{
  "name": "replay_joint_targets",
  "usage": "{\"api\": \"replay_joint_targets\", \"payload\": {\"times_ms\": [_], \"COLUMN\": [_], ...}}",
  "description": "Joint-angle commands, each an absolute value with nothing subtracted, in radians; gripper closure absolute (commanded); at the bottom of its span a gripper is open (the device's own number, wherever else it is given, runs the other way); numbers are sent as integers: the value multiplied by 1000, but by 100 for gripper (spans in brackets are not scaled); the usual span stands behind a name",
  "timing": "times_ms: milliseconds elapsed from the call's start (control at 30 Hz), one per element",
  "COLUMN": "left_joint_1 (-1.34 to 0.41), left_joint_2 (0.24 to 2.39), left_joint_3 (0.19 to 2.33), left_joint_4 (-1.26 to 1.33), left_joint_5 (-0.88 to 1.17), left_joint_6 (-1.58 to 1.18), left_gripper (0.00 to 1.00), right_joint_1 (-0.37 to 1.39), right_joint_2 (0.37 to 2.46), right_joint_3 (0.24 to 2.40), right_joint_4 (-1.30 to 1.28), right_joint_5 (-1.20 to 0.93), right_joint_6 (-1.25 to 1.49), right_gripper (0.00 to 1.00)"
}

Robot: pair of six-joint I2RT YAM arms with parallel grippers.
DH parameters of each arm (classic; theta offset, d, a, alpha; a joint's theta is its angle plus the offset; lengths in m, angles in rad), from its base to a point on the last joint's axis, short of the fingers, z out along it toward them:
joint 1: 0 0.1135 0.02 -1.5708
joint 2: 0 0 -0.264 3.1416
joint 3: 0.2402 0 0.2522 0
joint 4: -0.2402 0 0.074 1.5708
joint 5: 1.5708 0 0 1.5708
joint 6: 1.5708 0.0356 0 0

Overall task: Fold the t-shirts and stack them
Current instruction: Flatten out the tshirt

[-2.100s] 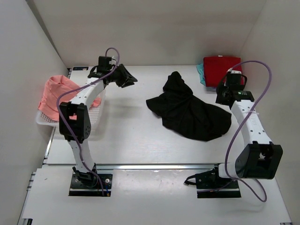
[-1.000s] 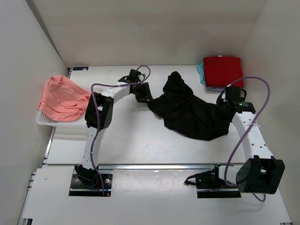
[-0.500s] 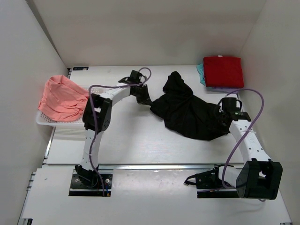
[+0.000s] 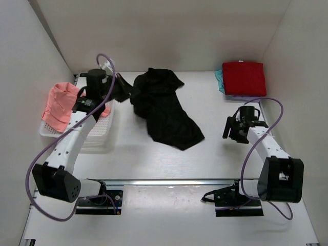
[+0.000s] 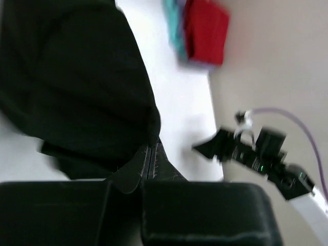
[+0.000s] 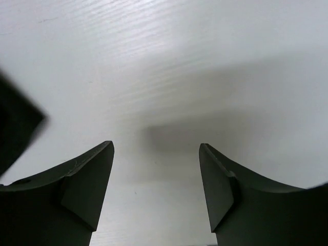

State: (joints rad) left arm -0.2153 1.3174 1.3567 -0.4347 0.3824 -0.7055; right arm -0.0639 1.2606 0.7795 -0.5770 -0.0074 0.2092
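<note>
The left hand (image 4: 124,91) is pressed together on an edge of the black shirt (image 4: 164,110), with the cloth pinched between its fingers (image 5: 148,160). Its wrist view is blurred. Just beside it, on its left, stands a white basket (image 4: 97,136) with a salmon-pink shirt (image 4: 57,105) heaped over the basket's far left side. The right hand (image 4: 231,128) hangs low over the bare bench (image 4: 215,159) with its fingers spread and nothing between them, clear of the black cloth.

The black shirt lies crumpled and unfolded, running from the left hand at the back of the bench diagonally toward the middle. In the back right corner a folded red shirt (image 4: 244,77) sits on a teal shirt (image 4: 220,80).
</note>
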Motion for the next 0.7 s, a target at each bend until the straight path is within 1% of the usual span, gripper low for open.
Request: {"api": "replay_joint_targets", "payload": {"times_ms": [0,267,433,567,633,667], "left_joint_1": [-230,-196,-192,-172,-158,-152], "left_joint_2": [1370,1341,1313,1293,1278,1273], "left_joint_3": [1255,1255,1224,1221,1215,1219], "left_joint_4": [-460,-502,-505,-500,-499,-500], "left_joint_5": [423,449,457,469,476,472], "left_joint_6": [-753,-727,-732,-736,-741,-741], "left_gripper": [100,100,100,100,100,100], "right_joint_1": [-11,187,256,296,307,317], "right_joint_2": [1337,1537,1652,1747,1805,1821], "right_joint_3": [819,883,965,1031,1087,1089], "right_joint_4": [-437,-281,-227,-251,-288,-304], "right_joint_5": [-55,-132,-193,-193,-215,-222], "right_joint_6": [245,279,311,291,278,267], "right_gripper": [35,35,31,31,35,46]}}
